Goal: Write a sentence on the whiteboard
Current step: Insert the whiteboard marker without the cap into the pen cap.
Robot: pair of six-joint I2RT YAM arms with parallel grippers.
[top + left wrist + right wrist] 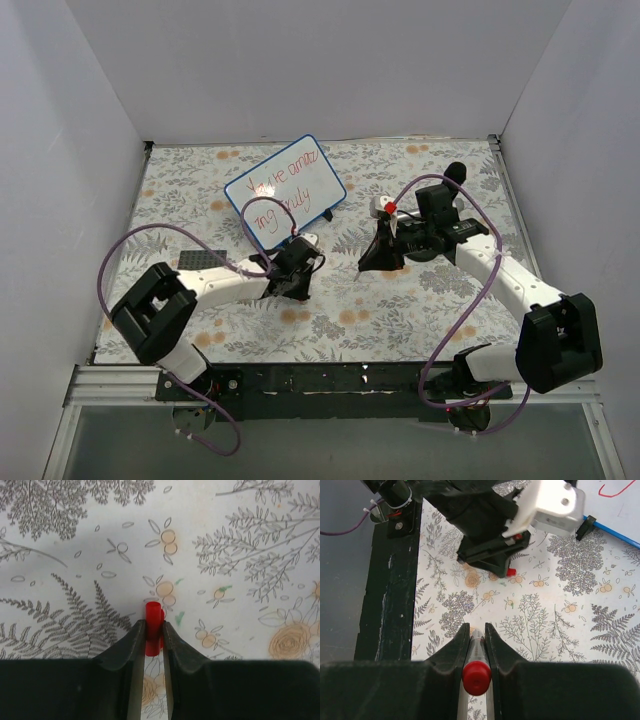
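White walls [330, 60] box in a table covered with a grey-and-orange floral cloth [420, 300]. The whiteboard [325, 186], blue-rimmed with rounded corners, sits turned at an angle in the upper centre-left of the top view, beyond both grippers. The sentence [285, 175] runs across it in red marker in 2 slanted lines, reading roughly "You're amaz / ing truly". In the right wrist view only the board's corner shows at upper right, with 1 black foot [585, 526] below it.

Just below the board in the top view, the left gripper [152, 626] points down at the cloth. Its 2 black fingers are nearly together and pinch a small red marker cap [154, 630] that lies on its side against the cloth. To the right of the board, the right gripper [476, 629] is closed tight on a marker [476, 677], whose red end faces the camera and whose pale barrel runs down between the fingers towards the cloth. A dark grey studded plate [200, 262] lies at centre-left, partly under the left arm.
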